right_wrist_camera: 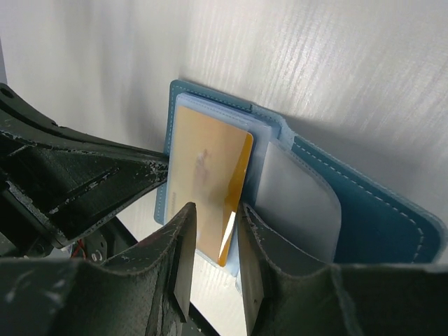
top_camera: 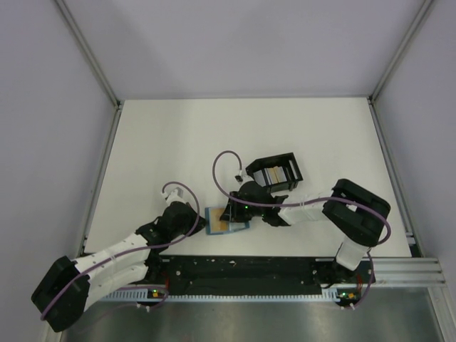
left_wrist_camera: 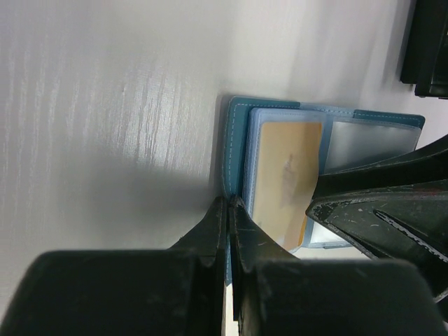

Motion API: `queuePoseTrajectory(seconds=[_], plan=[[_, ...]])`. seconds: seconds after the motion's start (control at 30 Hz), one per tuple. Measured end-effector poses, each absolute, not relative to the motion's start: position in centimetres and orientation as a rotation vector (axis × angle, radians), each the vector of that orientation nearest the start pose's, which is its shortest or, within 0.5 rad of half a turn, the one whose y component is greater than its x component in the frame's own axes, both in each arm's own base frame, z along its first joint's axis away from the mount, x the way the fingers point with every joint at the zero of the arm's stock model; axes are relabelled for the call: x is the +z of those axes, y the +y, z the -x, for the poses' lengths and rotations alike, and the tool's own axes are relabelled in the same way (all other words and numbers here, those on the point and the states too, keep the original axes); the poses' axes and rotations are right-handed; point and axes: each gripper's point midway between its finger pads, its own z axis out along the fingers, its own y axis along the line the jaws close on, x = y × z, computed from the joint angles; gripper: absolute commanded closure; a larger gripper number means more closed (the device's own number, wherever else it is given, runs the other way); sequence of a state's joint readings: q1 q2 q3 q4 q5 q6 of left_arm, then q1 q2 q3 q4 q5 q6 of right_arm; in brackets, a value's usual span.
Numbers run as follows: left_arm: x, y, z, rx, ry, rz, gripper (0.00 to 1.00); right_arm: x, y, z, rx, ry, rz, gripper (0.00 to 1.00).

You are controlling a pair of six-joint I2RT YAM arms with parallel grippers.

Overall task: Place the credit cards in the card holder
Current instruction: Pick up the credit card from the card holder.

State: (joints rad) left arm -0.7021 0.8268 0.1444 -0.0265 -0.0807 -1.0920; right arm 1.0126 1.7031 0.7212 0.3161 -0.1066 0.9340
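- Presently, principal item: one orange card (right_wrist_camera: pixel 210 175), lying face-up on the left leaf of the open card holder (right_wrist_camera: pixel 378 224). It looks partly slid into a pocket, with the near end sticking out and slightly lifted.
- Handling, as judged: the card is light, thin and stiff, and its glossy face is likely slippery. It would bow if pushed off-line, so it is best taken by the exposed near end and driven straight along its length.
- Card holder: teal, stitched edge, opened flat near the table's near edge, left of centre. Probably soft and light, so it is apt to slide or fold unless pinned. A clear sleeve (right_wrist_camera: pixel 301 203) stands empty on the right leaf.
- Right gripper (right_wrist_camera: pixel 217 210): comes in from the right. Its fingers are part-spread, one on each side of the card's near end. Whether they actually bear on the card cannot be told.
- Left gripper (left_wrist_camera: pixel 227 206): fingers shut on the holder's left edge. They look to be pinching it, apparently to hold it steady.
- Remaining cards (top_camera: pixel 274 174): pale, standing on edge in the black tray (top_camera: pixel 285 158), to the far right of the holder and near it.
- Table (top_camera: pixel 178 142): white, faintly grained and smooth, so it would offer little grip to the holder.
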Motion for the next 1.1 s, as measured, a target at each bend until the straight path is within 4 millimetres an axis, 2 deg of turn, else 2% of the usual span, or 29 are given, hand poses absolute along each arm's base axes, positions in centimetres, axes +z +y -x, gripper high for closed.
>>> queuePoseTrajectory(seconds=[0.17,0.37,0.57,0.77,0.83,0.97,1.03,1.1], plan=[[2.1,-17.6,-17.6,-0.793,2.364,0.507,1.00,3.5,38.6,-17.9,1.078,2.497,0.188,0.69],[2.3,-17.6,-17.6,-0.790,2.364,0.494,1.00,3.8,37.6,-18.5,0.970,2.483,0.205,0.61],[3.5,-17.8,-17.9,-0.807,2.342,0.459,1.00,6.4,35.0,-20.1,0.805,2.398,0.241,0.59],[4.5,-18.1,-18.3,-0.817,2.325,0.437,1.00,9.2,32.3,-21.5,0.711,2.323,0.252,0.49],[4.6,-18.1,-18.3,-0.815,2.324,0.431,1.00,10.7,30.8,-22.7,0.679,2.294,0.225,0.47],[4.5,-18.1,-18.3,-0.808,2.327,0.423,1.00,14.4,26.8,-27.0,0.596,2.205,0.110,0.45],[4.5,-18.0,-18.2,-0.801,2.333,0.422,1.00,15.4,24.9,-28.9,0.552,2.183,0.066,0.45],[4.7,-18.0,-18.3,-0.794,2.335,0.422,1.00,15.5,23.1,-30.2,0.525,2.192,0.037,0.45]])
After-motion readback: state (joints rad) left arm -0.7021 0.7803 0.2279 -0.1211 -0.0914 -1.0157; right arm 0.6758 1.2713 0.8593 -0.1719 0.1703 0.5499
